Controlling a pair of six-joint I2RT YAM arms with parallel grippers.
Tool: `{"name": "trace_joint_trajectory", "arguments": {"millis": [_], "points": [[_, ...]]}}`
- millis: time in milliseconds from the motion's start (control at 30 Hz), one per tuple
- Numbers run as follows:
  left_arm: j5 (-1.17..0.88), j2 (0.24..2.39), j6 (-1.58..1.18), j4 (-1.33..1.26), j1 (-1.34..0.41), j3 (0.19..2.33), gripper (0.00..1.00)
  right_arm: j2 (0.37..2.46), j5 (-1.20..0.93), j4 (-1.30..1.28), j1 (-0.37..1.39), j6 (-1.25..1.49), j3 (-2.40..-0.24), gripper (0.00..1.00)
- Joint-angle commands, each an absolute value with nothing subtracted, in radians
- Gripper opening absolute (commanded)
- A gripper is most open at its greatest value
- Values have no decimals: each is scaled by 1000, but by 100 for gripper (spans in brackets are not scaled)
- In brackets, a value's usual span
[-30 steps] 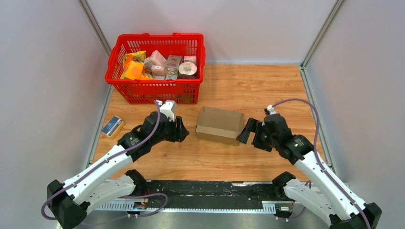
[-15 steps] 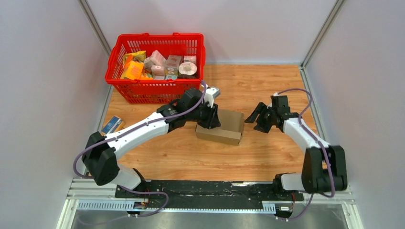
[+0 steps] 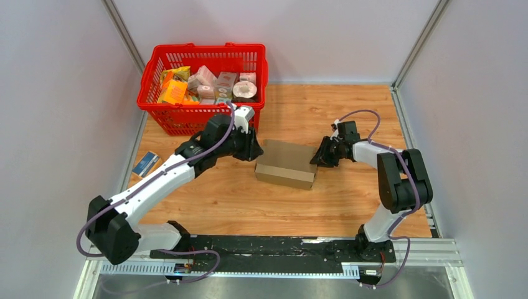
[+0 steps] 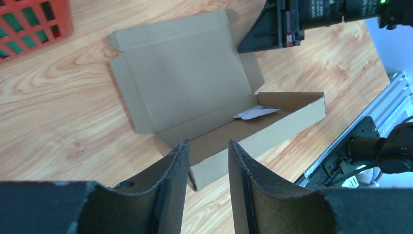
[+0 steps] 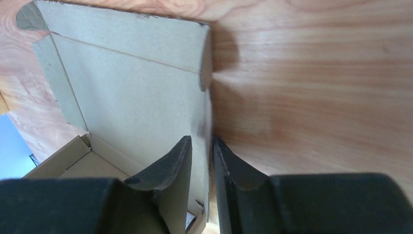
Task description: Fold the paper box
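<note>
The paper box (image 3: 286, 163) is plain brown cardboard lying mid-table, its lid open flat (image 4: 190, 83) and its tray half formed. My left gripper (image 3: 254, 148) hovers at the box's left end. In the left wrist view it (image 4: 208, 144) is open, and the tray's near corner shows in the gap. My right gripper (image 3: 317, 156) is at the box's right end. In the right wrist view its fingers (image 5: 201, 139) stand narrowly apart around the edge of an upright side flap (image 5: 131, 92). The flap lies against one finger with a slit left to the other.
A red basket (image 3: 202, 118) full of groceries stands behind the left arm, close to its wrist. A small blue-and-tan packet (image 3: 146, 164) lies at the left edge. A white slip (image 4: 255, 112) sits inside the tray. Grey walls close in the table on three sides.
The left gripper reached over the box, then drew back to its left end. The right arm stretched forward to the right end and its jaws narrowed around the flap.
</note>
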State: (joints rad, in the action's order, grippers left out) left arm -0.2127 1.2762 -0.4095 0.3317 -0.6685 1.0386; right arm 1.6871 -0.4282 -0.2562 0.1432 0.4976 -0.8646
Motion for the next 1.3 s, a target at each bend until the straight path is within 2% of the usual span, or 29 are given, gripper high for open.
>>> {"name": "trace_joint_trajectory", "arguments": {"millis": [0, 33, 167, 200, 500, 767, 900, 1067, 1267], "points": [[-163, 1171, -379, 363, -658, 1011, 44, 1738, -405, -151, 178, 459, -900, 25], [-143, 1139, -376, 368, -657, 1003, 44, 1741, -391, -141, 179, 459, -900, 16], [-95, 1043, -380, 385, -650, 954, 44, 1709, -380, -60, 187, 442, -873, 1], [-91, 1023, -387, 394, -650, 930, 44, 1700, -383, -26, 187, 437, -859, 0], [14, 749, -471, 420, -650, 717, 43, 1511, -409, 167, 213, 335, -764, 0], [55, 626, -502, 560, -650, 664, 43, 1401, -420, 316, 275, 255, -695, 0], [98, 578, -500, 586, -650, 657, 49, 1342, -456, 445, 276, 236, -614, 0], [120, 633, -466, 500, -631, 634, 59, 1328, -517, 540, 285, 196, -580, 0], [-40, 851, -425, 257, -505, 644, 63, 1282, -540, 526, 317, 176, -574, 0]]}}
